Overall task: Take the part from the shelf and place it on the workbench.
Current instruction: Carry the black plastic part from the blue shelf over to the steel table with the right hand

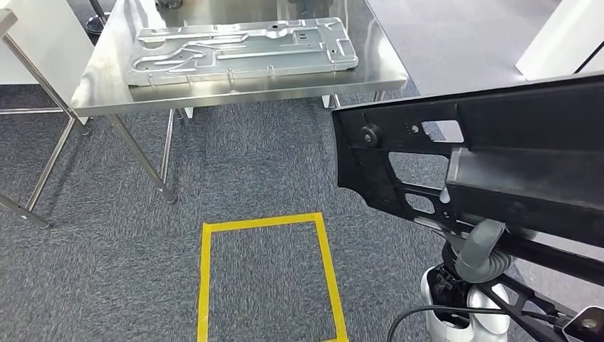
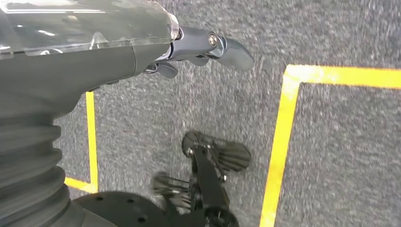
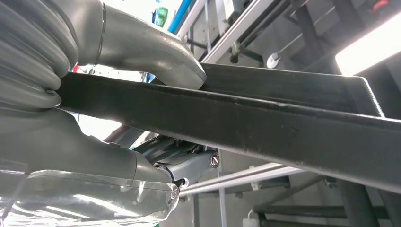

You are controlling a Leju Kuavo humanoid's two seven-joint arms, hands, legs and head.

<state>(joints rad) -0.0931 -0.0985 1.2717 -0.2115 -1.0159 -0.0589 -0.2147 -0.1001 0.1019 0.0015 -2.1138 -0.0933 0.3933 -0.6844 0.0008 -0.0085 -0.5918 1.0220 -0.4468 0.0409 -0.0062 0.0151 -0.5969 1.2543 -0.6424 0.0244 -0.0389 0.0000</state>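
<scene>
The right hand [image 3: 94,104] is clamped on the black part [image 1: 498,164], thumb over its lower edge, holding it tilted above the carpet. The left hand [image 2: 198,49] hangs over the floor, fingers apart, holding nothing. Beyond yellow floor tape [image 1: 267,274], the steel table [image 1: 235,96] carries a grey stamped panel [image 1: 242,50].

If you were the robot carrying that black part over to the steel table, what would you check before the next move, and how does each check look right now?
1. Black part held: ok. The right hand grips its edge, thumb on one face and fingers on the other.
2. Left hand free: ok. It holds nothing and hangs over the carpet.
3. Path to the workbench: ok. Bare carpet and the yellow tape square lie between.
4. Room on the workbench: not ok. A grey metal panel covers most of the top.
5. Part level: not ok. It hangs tilted.
6. Grip firmness: cannot tell.
</scene>
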